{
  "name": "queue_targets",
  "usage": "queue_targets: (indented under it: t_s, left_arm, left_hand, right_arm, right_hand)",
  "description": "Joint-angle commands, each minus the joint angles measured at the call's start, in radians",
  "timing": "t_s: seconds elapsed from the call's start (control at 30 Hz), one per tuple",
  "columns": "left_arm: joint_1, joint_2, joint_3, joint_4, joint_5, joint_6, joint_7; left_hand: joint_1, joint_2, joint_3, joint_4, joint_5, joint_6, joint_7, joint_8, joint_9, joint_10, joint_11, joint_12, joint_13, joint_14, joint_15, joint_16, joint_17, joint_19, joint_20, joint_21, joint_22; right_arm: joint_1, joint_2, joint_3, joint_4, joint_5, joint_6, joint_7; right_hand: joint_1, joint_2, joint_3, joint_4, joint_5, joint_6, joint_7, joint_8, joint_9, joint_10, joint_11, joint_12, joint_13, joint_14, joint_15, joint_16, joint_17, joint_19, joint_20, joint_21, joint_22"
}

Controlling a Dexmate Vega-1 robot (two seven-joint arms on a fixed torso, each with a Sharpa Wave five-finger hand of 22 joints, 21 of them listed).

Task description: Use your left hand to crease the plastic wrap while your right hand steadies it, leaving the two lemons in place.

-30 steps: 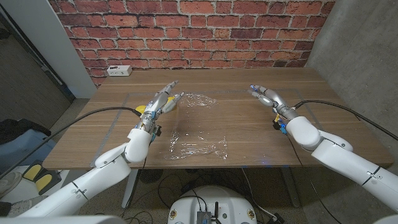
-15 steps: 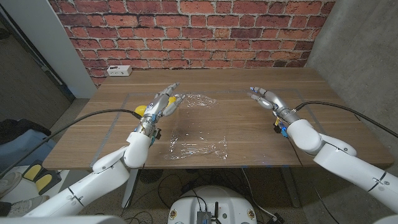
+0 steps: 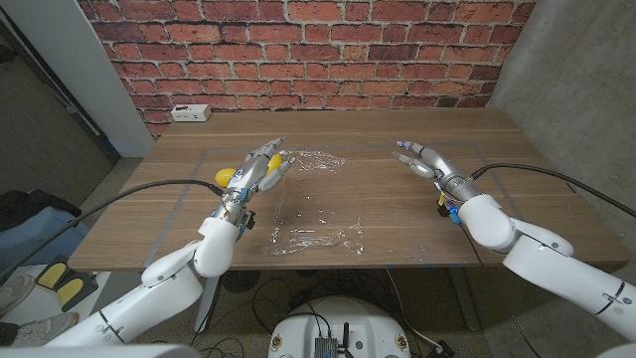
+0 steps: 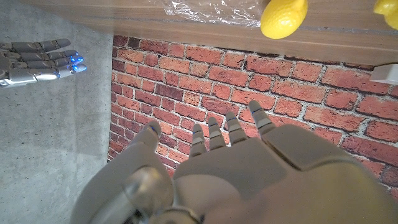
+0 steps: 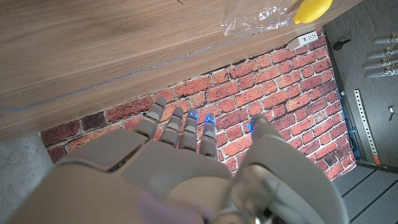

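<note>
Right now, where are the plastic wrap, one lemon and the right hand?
plastic wrap (image 3: pixel 313 214): head view, flat middle of the sheet.
lemon (image 4: pixel 283 17): left wrist view, middle of the peel.
right hand (image 3: pixel 422 159): head view, middle of the hand.

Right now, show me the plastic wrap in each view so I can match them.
Head view: plastic wrap across the table's middle, between both hands.
Left wrist view: crumpled edge on the table, beside a lemon.
Right wrist view: corner by the same lemon.
Shared landmark: that lemon.

My wooden bench (image 3: pixel 397 214) stands against a red brick wall (image 3: pixel 318 50). A white power strip (image 3: pixel 189 112) lies at its far left corner. Grey concrete wall (image 3: pixel 566 70) rises to my right.
</note>
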Motion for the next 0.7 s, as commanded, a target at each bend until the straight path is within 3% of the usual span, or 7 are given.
queue_targets:
  t_s: [0.03,0.7]
  left_arm:
    - [0.075,0.009,-0.026,-0.051,0.018,0.026,0.011]
    - [0.198,-0.002,-0.072,-0.105,0.033,0.049,0.043]
  left_hand:
    - [0.011,-0.003,0.001,-0.005,-0.003,0.008,0.002,0.000,0.002,0.007,0.001,-0.004,0.003,0.008,0.001,-0.003,0.001,-0.004,0.010,-0.005,0.001]
    - [0.011,-0.008,0.005,-0.016,-0.005,0.040,0.005,0.004,0.003,0.020,-0.005,-0.007,0.004,0.006,-0.001,-0.008,0.001,-0.009,0.007,-0.012,0.002]
  right_arm:
    - [-0.047,-0.021,0.010,-0.054,-0.051,-0.033,-0.008]
    - [-0.108,-0.049,0.021,-0.146,-0.106,-0.128,0.001]
  right_hand:
    - [0.011,0.001,0.005,-0.006,0.004,0.012,-0.002,0.005,0.006,0.011,-0.003,0.005,0.003,0.011,-0.002,0.007,0.005,0.009,-0.003,0.006,0.002]
    - [0.021,0.013,0.015,-0.011,0.006,0.039,-0.001,0.010,0.006,0.025,-0.011,0.005,0.004,0.019,-0.015,0.010,0.006,0.020,-0.013,0.009,0.001]
